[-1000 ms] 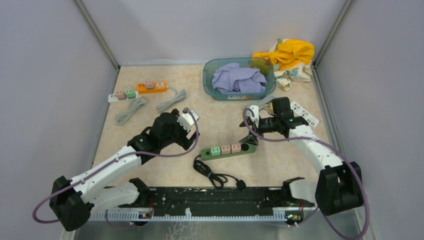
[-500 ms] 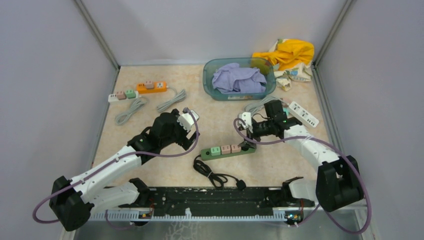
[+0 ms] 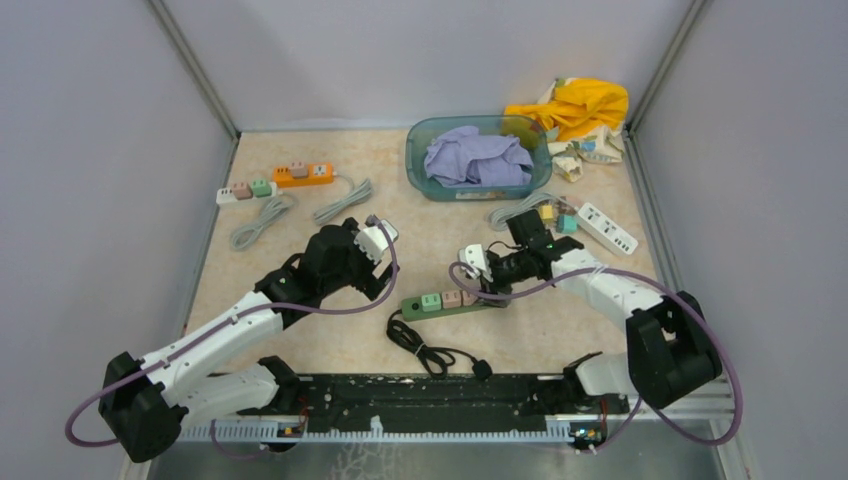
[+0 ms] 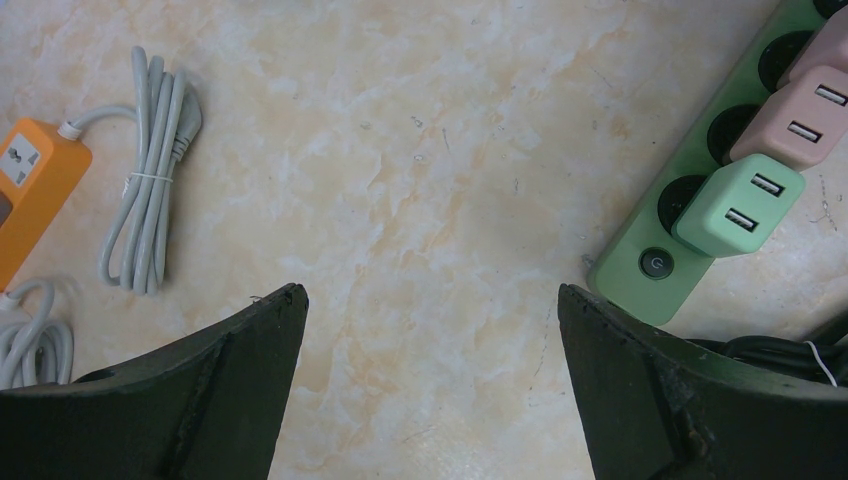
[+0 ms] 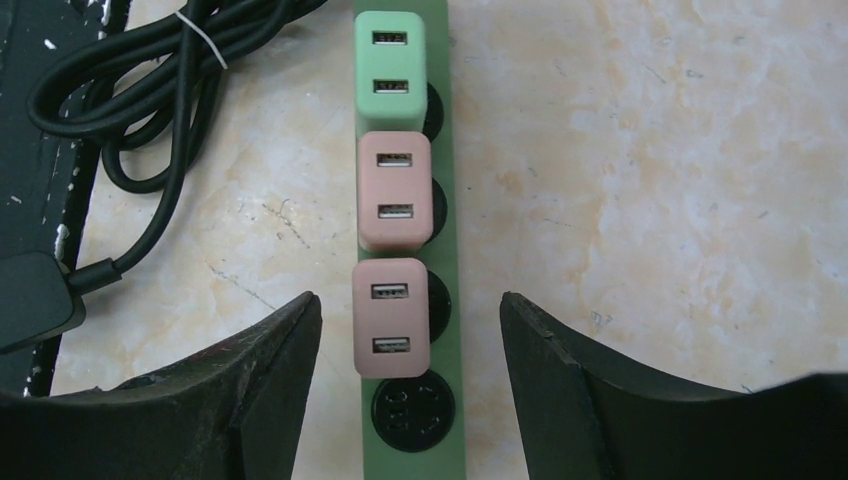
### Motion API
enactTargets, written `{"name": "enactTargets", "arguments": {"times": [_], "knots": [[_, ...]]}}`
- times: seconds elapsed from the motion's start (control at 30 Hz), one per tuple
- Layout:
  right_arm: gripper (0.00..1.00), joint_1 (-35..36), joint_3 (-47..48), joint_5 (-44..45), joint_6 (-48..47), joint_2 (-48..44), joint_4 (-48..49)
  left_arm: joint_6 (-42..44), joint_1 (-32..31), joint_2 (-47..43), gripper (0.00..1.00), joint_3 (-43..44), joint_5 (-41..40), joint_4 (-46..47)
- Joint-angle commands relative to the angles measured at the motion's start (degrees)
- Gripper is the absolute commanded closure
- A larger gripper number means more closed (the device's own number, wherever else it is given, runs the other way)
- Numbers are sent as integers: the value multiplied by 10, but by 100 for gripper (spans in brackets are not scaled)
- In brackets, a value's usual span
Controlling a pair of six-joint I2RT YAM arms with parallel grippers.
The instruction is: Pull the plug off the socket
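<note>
A green socket strip (image 3: 487, 301) lies mid-table with a green plug (image 3: 431, 301) and two pink plugs (image 3: 452, 298) in it. In the right wrist view the strip (image 5: 455, 240) runs up the frame. My right gripper (image 5: 408, 300) is open above it, a finger on each side of the nearest pink plug (image 5: 391, 317), touching nothing. An empty socket (image 5: 412, 408) sits just below that plug. My left gripper (image 4: 430, 290) hangs open over bare table, just left of the strip's switch end (image 4: 640, 280).
The strip's black cord (image 3: 430, 350) coils near the front rail. A teal basin (image 3: 415, 160) with purple cloth stands at the back, yellow cloth (image 3: 575, 105) beside it. A white strip (image 3: 605, 227) lies right; orange (image 3: 303, 174) and white strips with grey cords lie back left.
My right arm has swung left and down from above the green strip's right end to over its nearest pink plug. The left arm has not moved.
</note>
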Motion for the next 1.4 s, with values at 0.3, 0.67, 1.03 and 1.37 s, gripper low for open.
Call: {"name": "enactTargets", "arguments": {"times": [0.3,0.67,1.03,1.37], "knots": [[74,72,18,74,-43,56,-13,4,3,-4,0,-3,6,4],[96,75,26,78,-41,52,-23,4,3,-5,0,-3,13,4],[100,75,41,70,-22,51,-33,-6,6,-43,0,-6,98,32],[100,75,41,60,-24,38,-36,-174,6,-101,0,-15,213,151]]}}
